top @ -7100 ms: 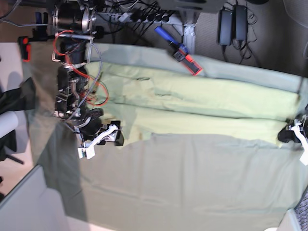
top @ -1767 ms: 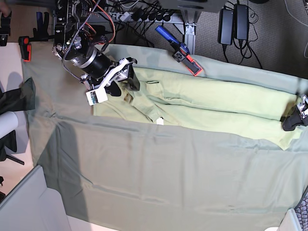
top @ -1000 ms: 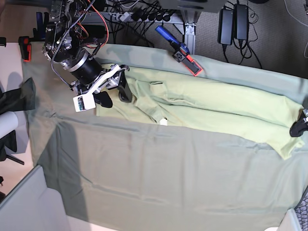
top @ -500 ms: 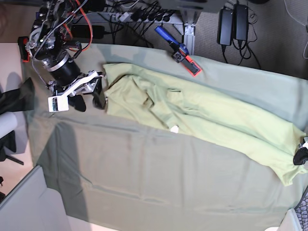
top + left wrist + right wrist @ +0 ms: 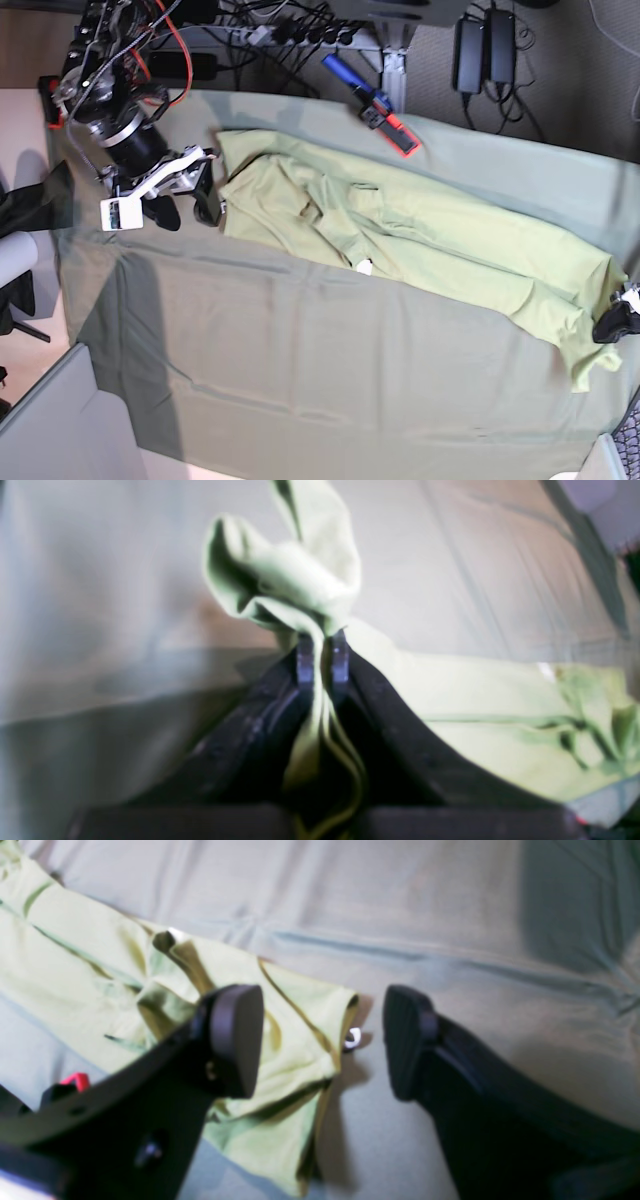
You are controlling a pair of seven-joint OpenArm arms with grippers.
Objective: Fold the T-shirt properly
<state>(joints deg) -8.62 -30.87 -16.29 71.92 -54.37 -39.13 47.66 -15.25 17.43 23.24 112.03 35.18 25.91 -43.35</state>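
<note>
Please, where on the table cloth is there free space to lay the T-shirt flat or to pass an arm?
The wide stretch of table cloth below the T-shirt lies bare, up to the near edge. The far side is crowded: the clamp sits there. The right tool stands open at the shirt's collar end, and the left tool pinches its other end.

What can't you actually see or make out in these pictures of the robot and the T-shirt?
- Base view: the left gripper is partly cut off by the picture's right edge.
- Left wrist view: the T-shirt hem is blurred; the gripper hides how much cloth it pinches.
- Right wrist view: the open right gripper covers part of the shirt.
- Neck tag: too small to read.
</note>
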